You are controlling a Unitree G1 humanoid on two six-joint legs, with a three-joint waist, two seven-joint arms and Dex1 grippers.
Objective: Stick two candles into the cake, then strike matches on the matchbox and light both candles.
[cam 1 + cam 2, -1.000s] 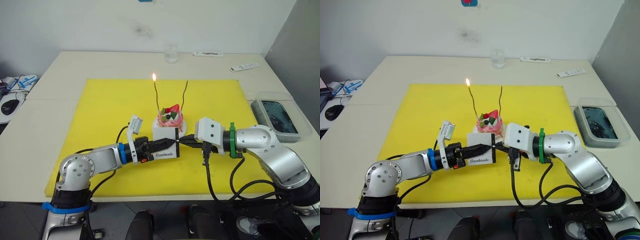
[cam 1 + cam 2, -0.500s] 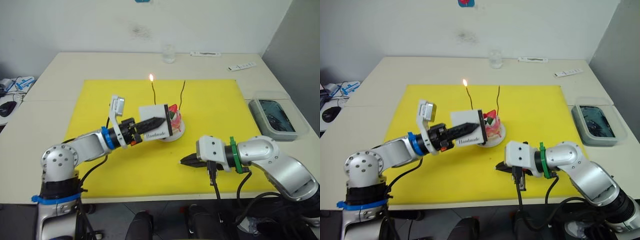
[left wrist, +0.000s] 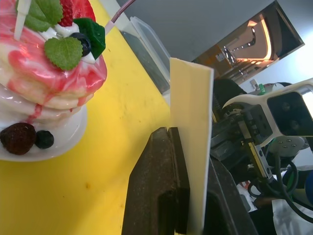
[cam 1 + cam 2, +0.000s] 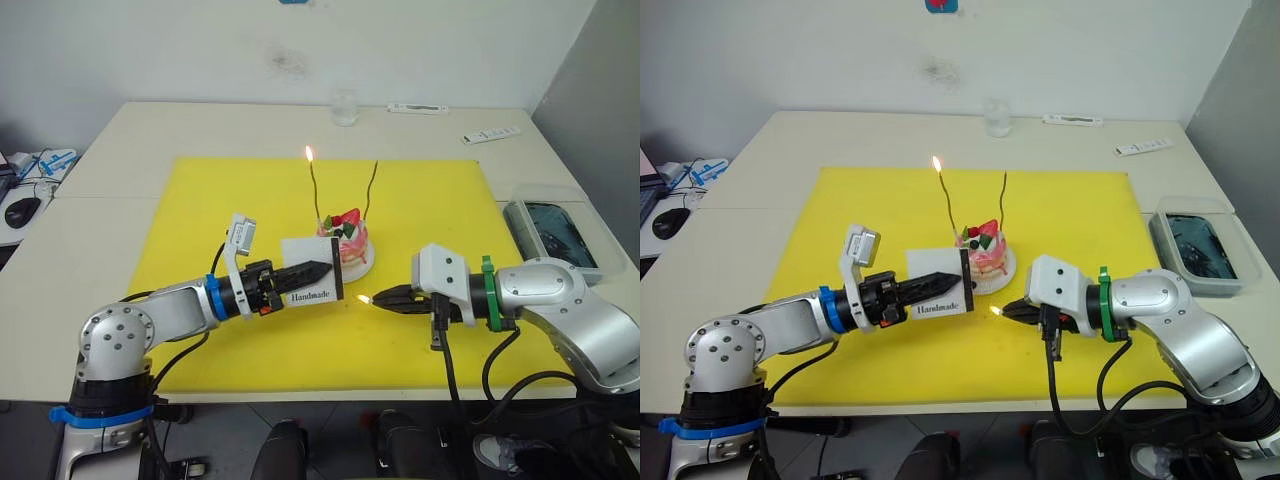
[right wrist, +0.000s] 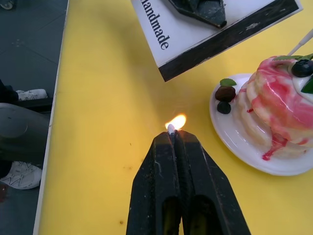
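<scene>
1. So, both candles stand in the cake (image 4: 343, 236), which sits on its plate (image 4: 357, 266) on the yellow mat (image 4: 200, 220); that part looks done.
2. The left candle (image 4: 313, 190) burns at its tip, while the right candle (image 4: 371, 190) has no flame.
3. My left gripper (image 4: 318, 271) is clamped on the matchbox (image 4: 310, 281), holding it off the mat just beside the plate, with the dark strip toward my right arm.
4. My right gripper (image 4: 384, 297) is closed on a match (image 5: 171, 129) whose head is alight, low over the mat and near the plate; little of the stick shows beyond my fingertips.
5. I judge that one lighting is left: carry this flame up to the right candle's tip before it reaches my fingertips (image 5: 168, 147).
6. After that, I see nothing left to do.
</scene>
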